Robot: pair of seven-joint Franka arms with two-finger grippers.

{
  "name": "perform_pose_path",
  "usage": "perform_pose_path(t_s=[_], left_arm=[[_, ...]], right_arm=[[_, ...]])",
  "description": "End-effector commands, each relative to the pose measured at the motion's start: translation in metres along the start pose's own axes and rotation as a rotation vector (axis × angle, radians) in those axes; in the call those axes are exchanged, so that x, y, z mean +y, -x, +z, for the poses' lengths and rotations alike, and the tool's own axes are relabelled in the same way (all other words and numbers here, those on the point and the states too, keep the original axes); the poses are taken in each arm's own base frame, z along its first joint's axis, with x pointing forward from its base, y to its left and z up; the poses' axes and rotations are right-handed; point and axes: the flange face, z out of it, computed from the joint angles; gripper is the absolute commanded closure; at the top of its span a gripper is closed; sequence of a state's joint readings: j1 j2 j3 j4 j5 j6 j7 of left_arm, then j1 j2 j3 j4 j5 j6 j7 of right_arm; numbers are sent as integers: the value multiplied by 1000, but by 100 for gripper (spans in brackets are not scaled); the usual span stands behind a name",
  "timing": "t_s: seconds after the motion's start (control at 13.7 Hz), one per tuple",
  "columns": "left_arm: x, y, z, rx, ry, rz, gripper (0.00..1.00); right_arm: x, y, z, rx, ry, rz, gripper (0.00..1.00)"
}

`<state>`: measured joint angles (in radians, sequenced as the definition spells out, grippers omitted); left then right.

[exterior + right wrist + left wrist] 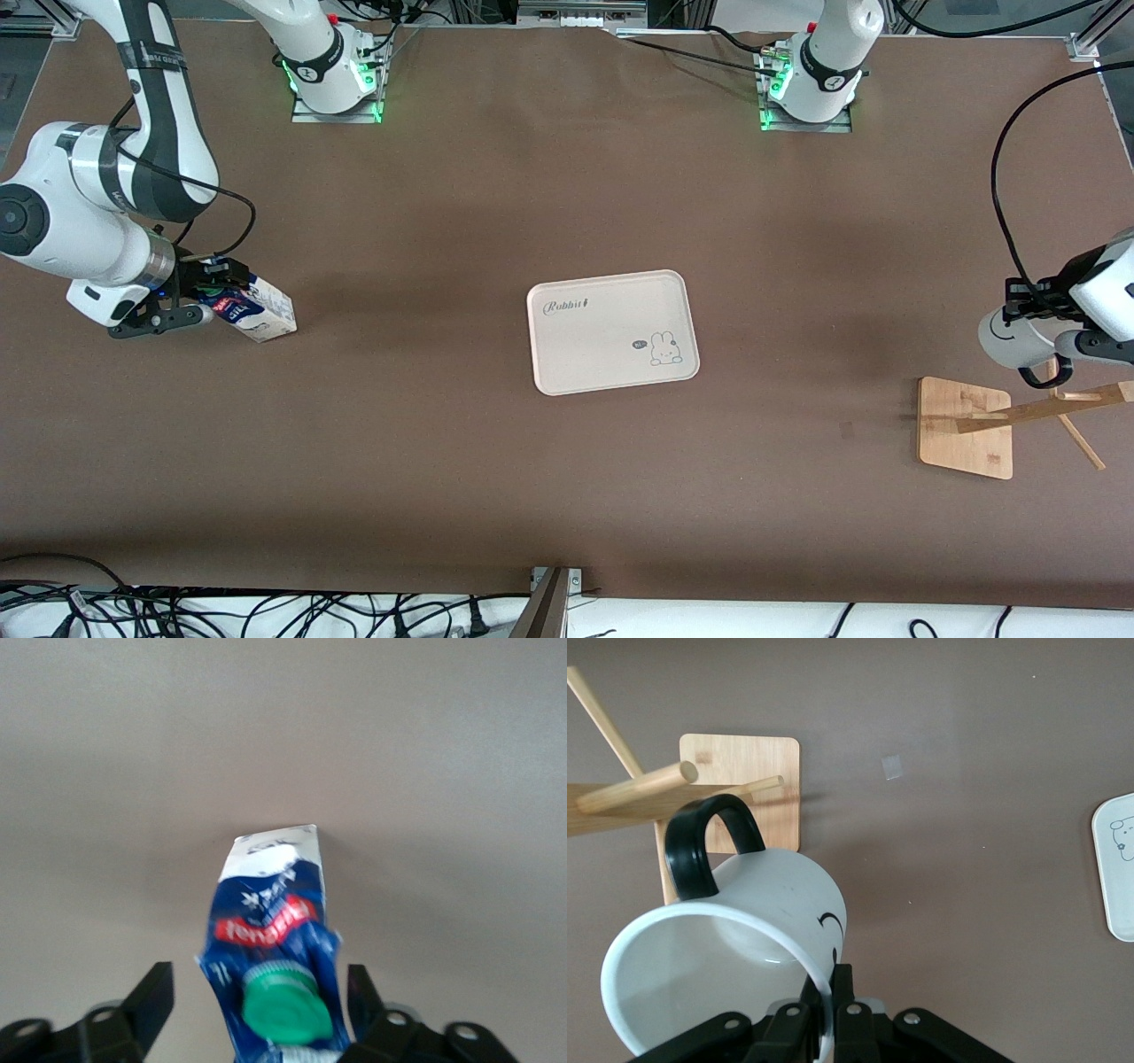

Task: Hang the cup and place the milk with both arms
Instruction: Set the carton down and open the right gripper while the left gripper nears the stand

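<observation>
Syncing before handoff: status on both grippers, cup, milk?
Left gripper shut on cup rim, over the wooden rack. Right gripper open around milk, carton on table. Tray mid-table. Nothing in the way.

The tray (611, 332) lies between the milk (261, 312) and the rack (966, 427).

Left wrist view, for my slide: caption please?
Left gripper holds the cup by its rim above the wooden rack.

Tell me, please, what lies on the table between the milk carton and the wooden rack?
Only the tray lies between the milk carton and the wooden rack, about midway; otherwise bare brown table, as the front view shows.
</observation>
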<state>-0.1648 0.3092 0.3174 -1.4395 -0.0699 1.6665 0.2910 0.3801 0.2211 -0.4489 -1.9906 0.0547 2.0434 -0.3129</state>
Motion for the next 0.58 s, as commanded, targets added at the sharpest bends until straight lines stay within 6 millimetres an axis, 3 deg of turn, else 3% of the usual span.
perform_pose_path(t_s=[0.0,0.22,0.51], left_arm=[[-4,-5,-13,56,-38,48,100],[1,-13,-10,78,-46,75,100],[8,-16,-5,70,-39,82,100]], right_arm=[[5,6,-15,13,-6,2,0],[8,8,-46,68,-4,-5,0],[29,28,-89,143,-26,46,0]])
